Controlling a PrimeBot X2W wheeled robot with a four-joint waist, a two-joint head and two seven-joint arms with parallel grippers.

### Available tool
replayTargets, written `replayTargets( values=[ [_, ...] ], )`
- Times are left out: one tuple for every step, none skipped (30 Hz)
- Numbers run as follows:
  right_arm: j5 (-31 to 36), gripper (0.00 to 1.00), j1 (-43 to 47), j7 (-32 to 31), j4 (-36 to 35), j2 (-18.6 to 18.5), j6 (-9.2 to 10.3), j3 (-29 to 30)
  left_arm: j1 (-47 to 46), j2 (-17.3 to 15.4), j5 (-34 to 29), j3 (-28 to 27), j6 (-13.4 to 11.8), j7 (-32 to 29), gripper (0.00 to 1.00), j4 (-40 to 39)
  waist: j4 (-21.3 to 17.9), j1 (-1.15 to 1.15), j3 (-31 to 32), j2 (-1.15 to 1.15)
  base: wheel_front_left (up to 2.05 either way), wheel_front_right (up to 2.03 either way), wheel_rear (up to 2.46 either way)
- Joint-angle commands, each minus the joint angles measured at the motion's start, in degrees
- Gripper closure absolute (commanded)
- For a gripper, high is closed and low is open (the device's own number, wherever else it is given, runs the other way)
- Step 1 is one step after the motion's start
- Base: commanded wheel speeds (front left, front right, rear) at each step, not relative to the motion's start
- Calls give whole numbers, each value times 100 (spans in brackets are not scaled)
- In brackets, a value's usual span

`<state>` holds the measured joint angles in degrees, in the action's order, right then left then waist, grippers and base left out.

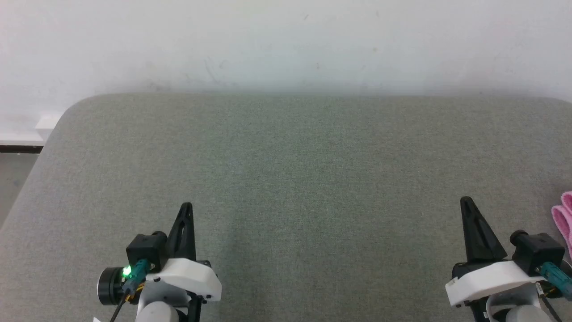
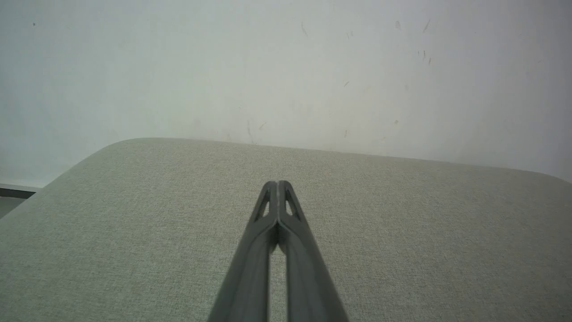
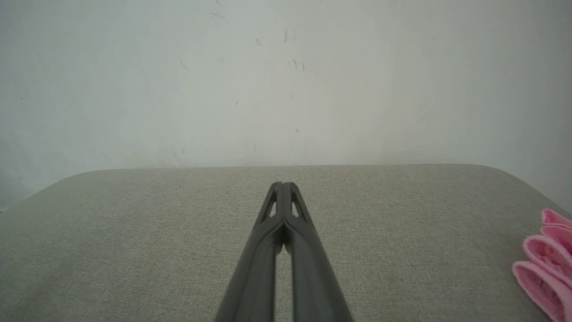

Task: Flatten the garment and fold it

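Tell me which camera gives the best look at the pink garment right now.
The right wrist view: several rolled pink folds of the garment lie at its lower right edge. The head view catches just a thin sliver of it at its right edge.

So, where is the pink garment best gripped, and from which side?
Probably at the rounded fold edges of the garment, which point toward the right gripper. Come from the garment's left, low along the grey pad, after opening its shut jaws. The folds look raised off the pad, so a finger may slip under. The rest is out of frame.
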<state>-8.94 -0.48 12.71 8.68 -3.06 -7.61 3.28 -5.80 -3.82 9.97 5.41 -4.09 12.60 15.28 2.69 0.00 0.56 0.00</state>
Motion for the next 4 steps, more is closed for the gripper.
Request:
replayTargets(
  values=[
    [81,100,8,-36,-44,4,2,-26,80,14,-71,-41,28,-27,100,-72,-4,0,-1,0,0,0,0],
    [89,100,8,-47,-52,4,2,-29,85,15,-80,-46,31,-38,100,-85,-7,0,-1,0,0,0,0],
    [96,100,8,-59,-60,4,2,-32,90,15,-89,-50,35,-50,100,-99,-9,0,-2,0,0,0,0],
    [104,100,9,-71,-68,4,2,-34,95,16,-98,-55,38,-62,100,-113,-12,0,-2,0,0,0,0]
  ],
)
